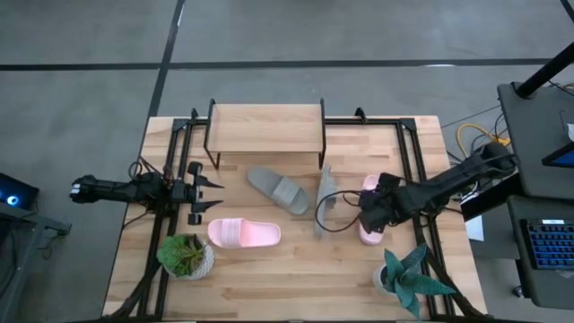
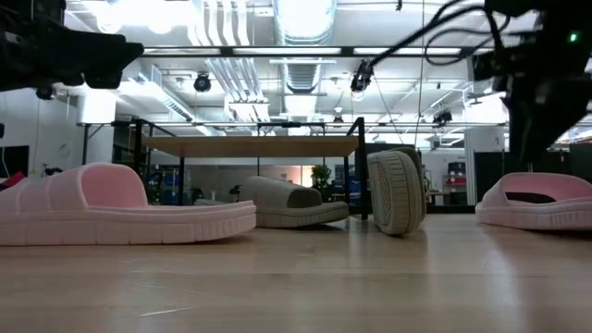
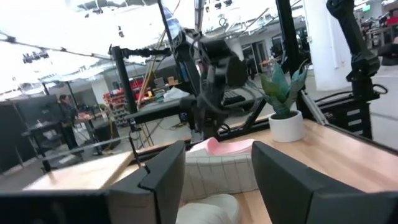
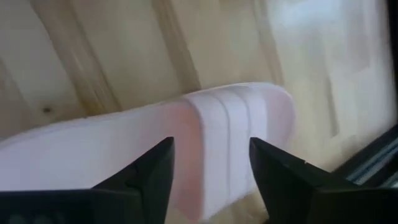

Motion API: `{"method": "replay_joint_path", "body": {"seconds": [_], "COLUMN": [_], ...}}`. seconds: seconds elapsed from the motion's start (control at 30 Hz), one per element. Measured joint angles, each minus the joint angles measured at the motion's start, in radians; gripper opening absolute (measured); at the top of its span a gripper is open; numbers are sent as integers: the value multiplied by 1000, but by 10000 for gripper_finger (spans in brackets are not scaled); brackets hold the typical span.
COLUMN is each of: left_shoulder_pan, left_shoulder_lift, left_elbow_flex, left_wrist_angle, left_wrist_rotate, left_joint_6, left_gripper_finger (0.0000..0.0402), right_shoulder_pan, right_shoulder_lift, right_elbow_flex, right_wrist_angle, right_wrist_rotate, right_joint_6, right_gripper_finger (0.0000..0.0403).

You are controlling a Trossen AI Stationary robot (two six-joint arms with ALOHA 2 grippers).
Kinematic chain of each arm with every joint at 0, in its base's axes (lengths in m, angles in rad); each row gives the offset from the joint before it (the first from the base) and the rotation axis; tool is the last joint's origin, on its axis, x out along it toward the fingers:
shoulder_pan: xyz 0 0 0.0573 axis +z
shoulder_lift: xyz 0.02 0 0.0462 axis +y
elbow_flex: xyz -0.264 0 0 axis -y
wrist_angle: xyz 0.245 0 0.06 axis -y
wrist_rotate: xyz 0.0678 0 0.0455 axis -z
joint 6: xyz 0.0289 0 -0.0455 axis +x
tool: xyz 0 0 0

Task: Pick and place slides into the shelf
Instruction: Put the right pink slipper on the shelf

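The shelf stands at the table's far edge, its wood top resting on black legs. One grey slide lies flat on its sole in front of it. The second grey slide stands on its side edge. A pink slide lies flat toward the near left. My right gripper is open and hangs over the other pink slide. In the right wrist view its fingers stand on either side of the strap, with no contact showing. My left gripper is open and waits at the table's left.
A potted plant stands near the front left corner, and another near the front right. Black frame rails run along both sides of the table. Bare wood lies between the slides and the near edge.
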Motion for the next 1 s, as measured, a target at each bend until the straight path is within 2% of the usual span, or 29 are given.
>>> {"method": "replay_joint_path", "body": {"seconds": [0.23, 0.43, 0.6, 0.8, 1.0], "left_shoulder_pan": [0, 0, 0, 0, 0], "left_shoulder_lift": [0, -1, 0, 3, 4], "left_elbow_flex": [22, 31, 30, 30, 29], "left_wrist_angle": [1, 1, -1, -2, -2], "left_wrist_rotate": [0, 0, 0, 0, 0], "left_joint_6": [67, 77, 77, 77, 77], "left_gripper_finger": [171, 171, 171, 171, 171], "right_shoulder_pan": [0, -2, -2, -2, -2], "right_shoulder_lift": [62, 112, 135, 138, 138], "right_elbow_flex": [-64, -73, -83, -97, -94], "right_wrist_angle": [35, 41, 43, 45, 44], "right_wrist_rotate": [3, 115, 119, 104, 103], "right_joint_6": [4, 5, 5, 5, 5], "right_gripper_finger": [232, 232, 220, 175, 66]}}
